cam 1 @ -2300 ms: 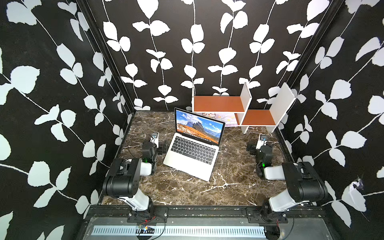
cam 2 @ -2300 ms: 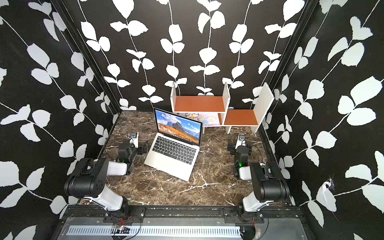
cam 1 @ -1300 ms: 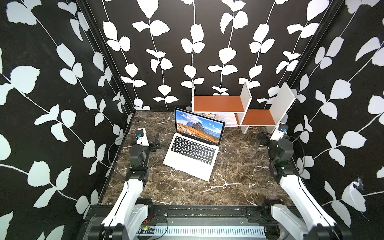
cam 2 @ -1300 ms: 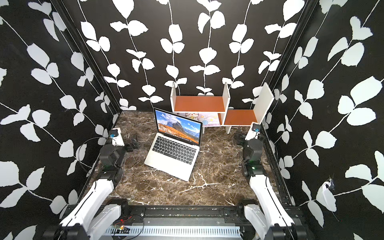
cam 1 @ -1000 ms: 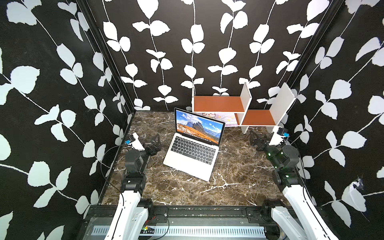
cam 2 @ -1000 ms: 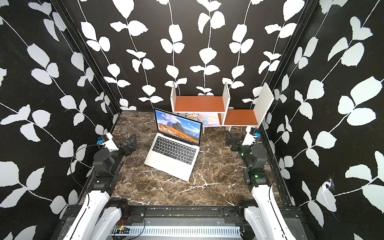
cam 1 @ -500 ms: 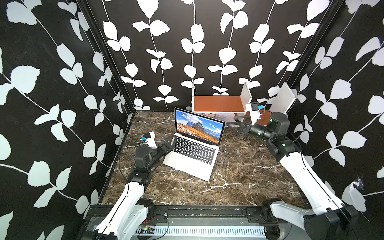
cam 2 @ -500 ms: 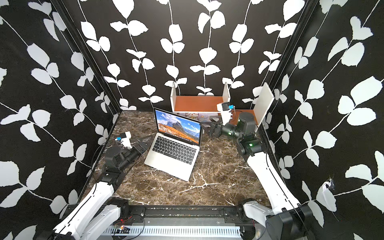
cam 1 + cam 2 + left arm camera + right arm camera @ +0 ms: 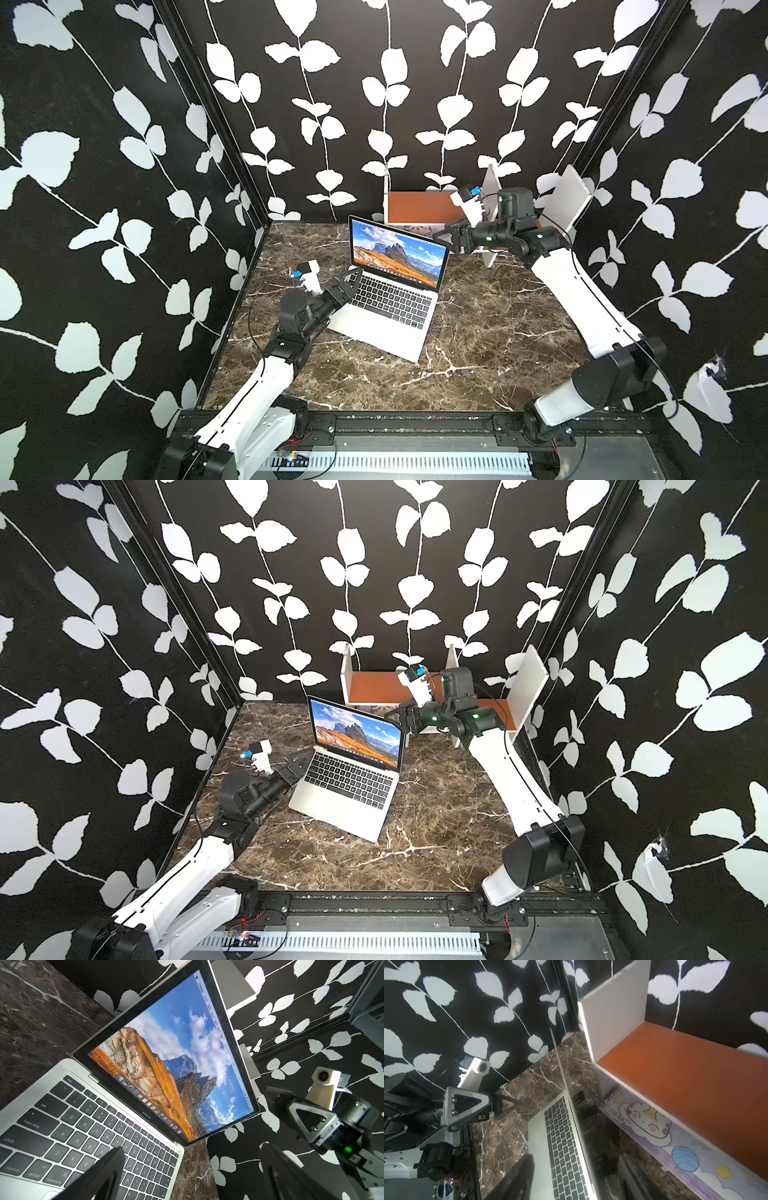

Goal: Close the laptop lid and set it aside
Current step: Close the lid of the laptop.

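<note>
Laptop point(image 9: 386, 309): sat open near the middle of the marble table point(image 9: 478, 332), turned at an angle to the table's edges, keyboard up.
Laptop lid point(image 9: 399, 253): stood raised and leaning slightly back, with the mountain wallpaper lit, in both top views point(image 9: 357, 731).
Left gripper point(image 9: 349, 282): lay low at the laptop's rear left corner, just beside the hinge end; its jaws were spread wide and held nothing.
Left gripper, wrist view point(image 9: 192, 1148): one finger point(image 9: 112, 1167) hung over the keys and the other was off to the side, clear of the laptop. Whether either touched the laptop could not be told.
Right gripper point(image 9: 444, 241): was level with the lid's upper right corner, in front of the shelf point(image 9: 419, 208).
Right gripper, wrist view point(image 9: 576, 1157): the lid's thin edge point(image 9: 564, 1076) ran between the two fingers, one on the screen side and one behind. The jaws were parted, with a gap showing on each side and no clamp on the lid.
Notebook point(image 9: 654, 1122): a cartoon-cat cover lay under the shelf's orange board, behind the lid.
</note>
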